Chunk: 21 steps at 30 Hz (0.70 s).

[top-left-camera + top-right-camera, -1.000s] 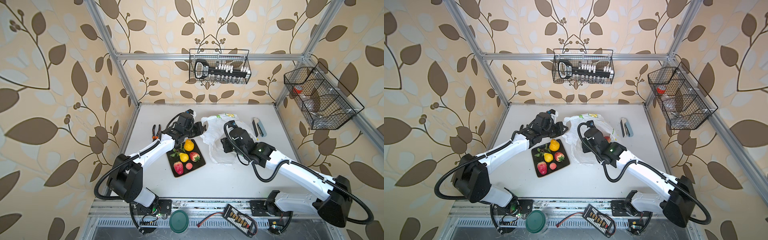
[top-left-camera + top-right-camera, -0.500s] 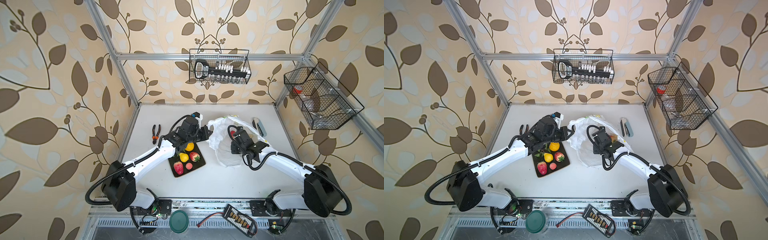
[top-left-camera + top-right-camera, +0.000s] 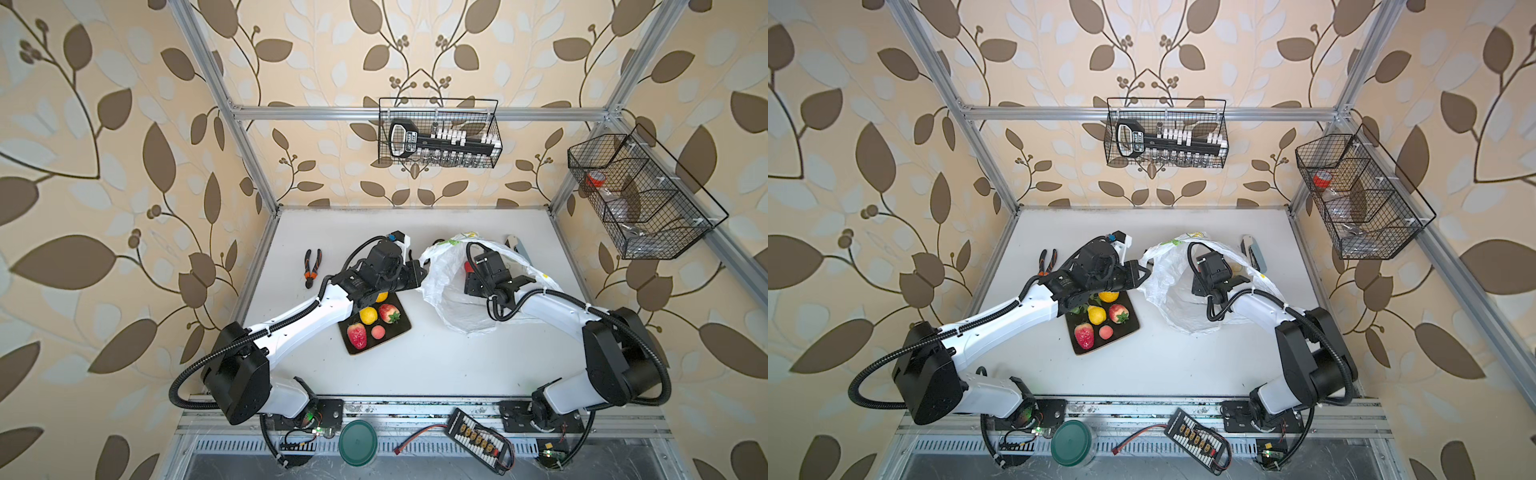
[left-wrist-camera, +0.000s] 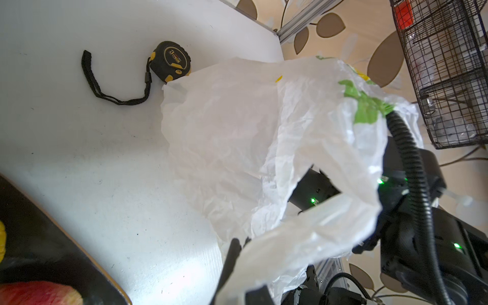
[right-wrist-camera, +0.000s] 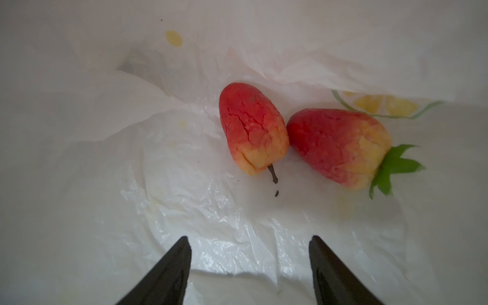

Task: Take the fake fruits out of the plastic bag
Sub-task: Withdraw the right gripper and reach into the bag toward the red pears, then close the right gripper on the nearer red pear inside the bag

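The plastic bag lies right of centre, its mouth held up. My left gripper is shut on the bag's rim. My right gripper is inside the bag, open, with nothing between its fingers. Just beyond its tips lie two red fake fruits: a leafless strawberry and a strawberry with green leaves, touching each other. Several more fake fruits sit on a black tray left of the bag, among them a lemon, a peach and a strawberry.
Pliers lie at the back left. A tape measure rests against the bag's far side, and a stapler lies behind the bag. Wire baskets hang on the back wall and the right wall.
My right arm has reached into the bag and its jaws have spread wider. The left gripper, still holding the rim, has moved right and lifted the mouth open.
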### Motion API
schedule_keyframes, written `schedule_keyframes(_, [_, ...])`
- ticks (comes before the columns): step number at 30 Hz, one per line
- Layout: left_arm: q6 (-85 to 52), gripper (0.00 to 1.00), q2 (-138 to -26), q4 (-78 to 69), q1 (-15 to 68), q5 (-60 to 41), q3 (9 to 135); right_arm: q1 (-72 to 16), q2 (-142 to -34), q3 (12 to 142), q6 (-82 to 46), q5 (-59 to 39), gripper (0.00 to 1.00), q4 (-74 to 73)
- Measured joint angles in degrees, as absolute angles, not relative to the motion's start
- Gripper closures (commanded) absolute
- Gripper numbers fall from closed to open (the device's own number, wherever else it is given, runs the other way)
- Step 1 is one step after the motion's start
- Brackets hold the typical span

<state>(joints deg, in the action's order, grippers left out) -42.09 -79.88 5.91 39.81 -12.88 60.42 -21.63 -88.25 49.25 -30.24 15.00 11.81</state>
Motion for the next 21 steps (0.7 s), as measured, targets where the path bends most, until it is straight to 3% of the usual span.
schedule_keyframes(11, [-42.1, 1.00, -79.9, 6.1, 39.8, -12.9, 60.4, -20.7, -97.2, 53.7, -37.4, 16.8, 0.21, 4.6])
schedule_keyframes(21, [-42.0, 1.00, -79.9, 6.2, 39.8, -13.0, 60.4, -18.9, -103.3, 55.8, -40.5, 17.9, 0.29, 2.1])
